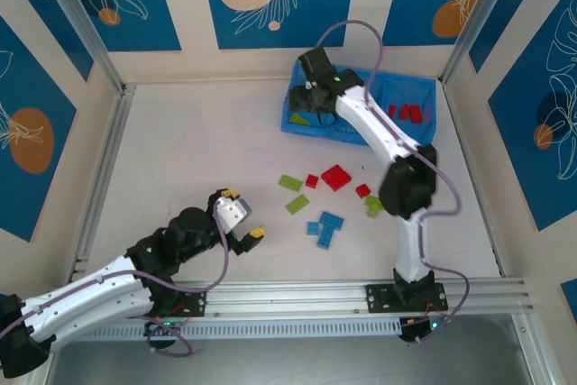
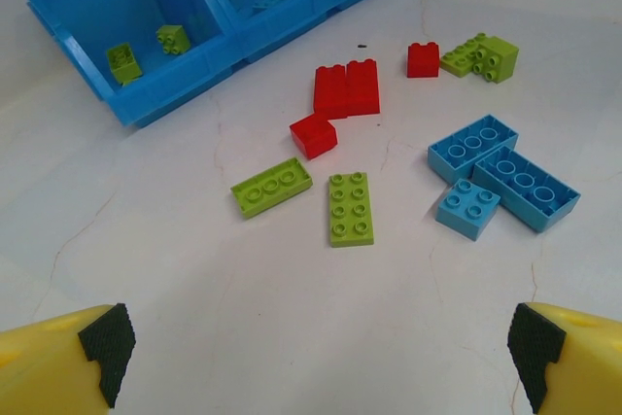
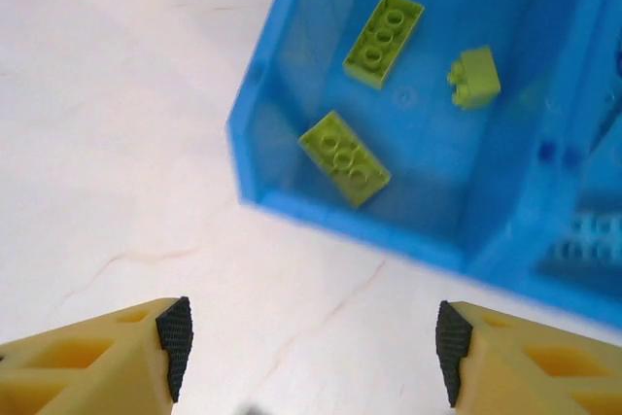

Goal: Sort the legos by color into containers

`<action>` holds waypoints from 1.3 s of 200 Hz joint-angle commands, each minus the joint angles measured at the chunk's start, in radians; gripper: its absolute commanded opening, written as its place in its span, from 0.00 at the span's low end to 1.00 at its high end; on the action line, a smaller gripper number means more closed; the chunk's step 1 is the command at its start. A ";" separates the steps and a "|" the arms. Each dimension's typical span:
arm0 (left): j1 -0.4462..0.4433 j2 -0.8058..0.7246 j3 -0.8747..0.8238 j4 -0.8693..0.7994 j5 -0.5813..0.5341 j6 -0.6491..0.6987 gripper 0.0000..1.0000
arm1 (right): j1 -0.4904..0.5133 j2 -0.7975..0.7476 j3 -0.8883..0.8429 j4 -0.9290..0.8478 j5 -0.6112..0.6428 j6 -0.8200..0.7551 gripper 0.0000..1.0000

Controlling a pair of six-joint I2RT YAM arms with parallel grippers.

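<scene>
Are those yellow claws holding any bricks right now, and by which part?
Nothing is held. The left gripper and the right gripper both stand open and empty, the right one near the tray.

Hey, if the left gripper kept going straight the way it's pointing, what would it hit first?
Likely the eight-stud lime green brick, the nearest piece ahead of the open left gripper, with a second lime brick beside it. Depth is unclear, so it might meet bare table first.

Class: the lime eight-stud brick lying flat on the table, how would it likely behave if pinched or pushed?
The lime brick looks rigid plastic, so it probably won't flex. Lying flat, studs up, it should slide, not roll or tip. Smooth sides might slip.
</scene>
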 commanded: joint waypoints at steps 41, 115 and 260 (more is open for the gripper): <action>-0.002 -0.006 -0.019 0.030 0.003 -0.011 1.00 | 0.106 -0.410 -0.687 0.150 0.090 0.357 0.69; -0.001 0.004 -0.010 0.012 -0.012 -0.002 1.00 | 0.089 -0.148 -0.654 0.142 -0.050 0.482 0.69; -0.001 -0.013 -0.011 0.008 -0.007 -0.005 1.00 | 0.118 -0.078 -0.638 0.150 -0.029 0.532 0.33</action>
